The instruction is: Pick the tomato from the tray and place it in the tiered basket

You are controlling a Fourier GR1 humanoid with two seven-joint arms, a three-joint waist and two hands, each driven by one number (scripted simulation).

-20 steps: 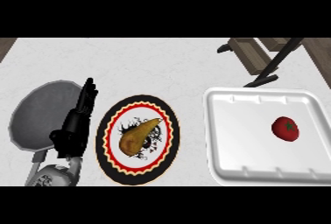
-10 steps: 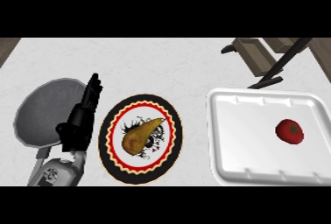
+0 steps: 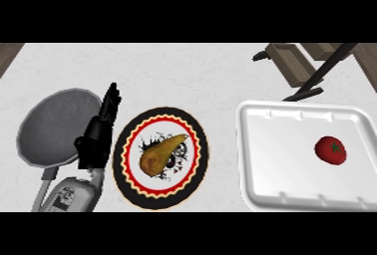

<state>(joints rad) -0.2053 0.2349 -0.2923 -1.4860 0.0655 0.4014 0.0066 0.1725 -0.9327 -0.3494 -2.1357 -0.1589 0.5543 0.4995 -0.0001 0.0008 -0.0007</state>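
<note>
A red tomato (image 3: 331,150) lies on the white tray (image 3: 278,134) at the right of the counter, toward the tray's right side. The tiered basket (image 3: 302,64), of brown wood with black bars, shows partly at the top right, beyond the tray. My left hand (image 3: 98,132) is at the left, between a grey pan and a patterned plate, its fingers straight and pointing away from me, holding nothing. It is far from the tomato. My right hand does not show.
A round plate (image 3: 129,164) with a red, black and cream pattern carries a yellow-brown piece of food (image 3: 160,154) at the centre left. A grey round pan (image 3: 52,127) with a handle lies at the far left, beside my left forearm.
My left hand has shifted to the right and slightly up along the pan's edge. The view has drifted, so tray and plate sit a little further right.
</note>
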